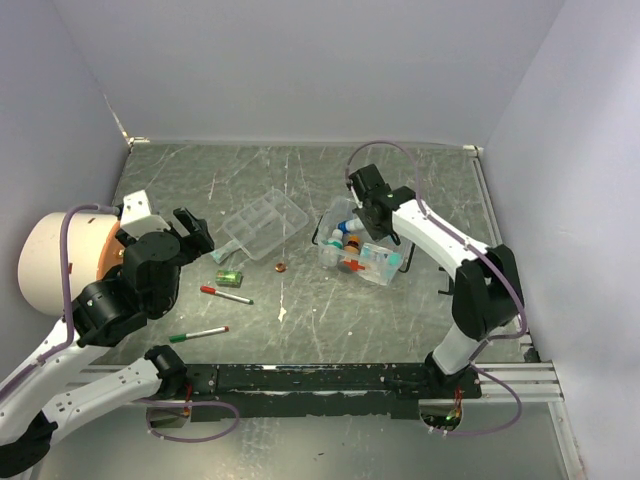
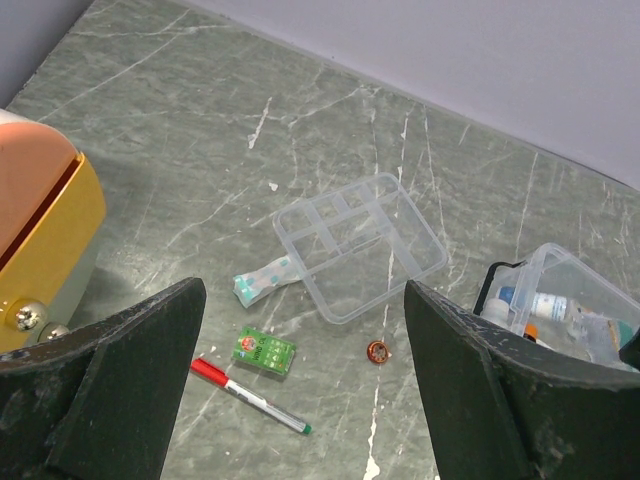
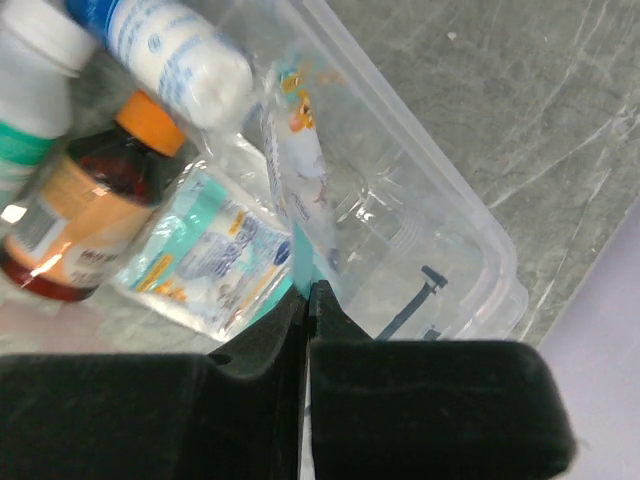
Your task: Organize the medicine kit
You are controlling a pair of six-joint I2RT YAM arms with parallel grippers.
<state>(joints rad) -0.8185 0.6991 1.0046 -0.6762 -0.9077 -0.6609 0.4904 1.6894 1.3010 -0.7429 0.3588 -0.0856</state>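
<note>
Two grippers are in view. Left gripper (image 1: 198, 232), near the left edge of the table (image 1: 330, 330), stands wide open and holds nothing. Tray (image 1: 265, 222) lies empty mid-table toward the far edge. Box (image 1: 392, 268) sits right of centre, holding bottles (image 3: 90, 220) and sachets. Right gripper (image 3: 308, 295) is closed inside it, apparently pinching a sachet (image 3: 300, 190) by its edge. Sachet is likely light, limp, slippery film: grip a sealed edge, lift slowly.

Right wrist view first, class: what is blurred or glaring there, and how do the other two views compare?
Right wrist: the white bottle is blurred at close range, glare on the brown bottle; left wrist: the divided tray is sharp, the near fingers dark; top external: even light, soft shadows.
</note>
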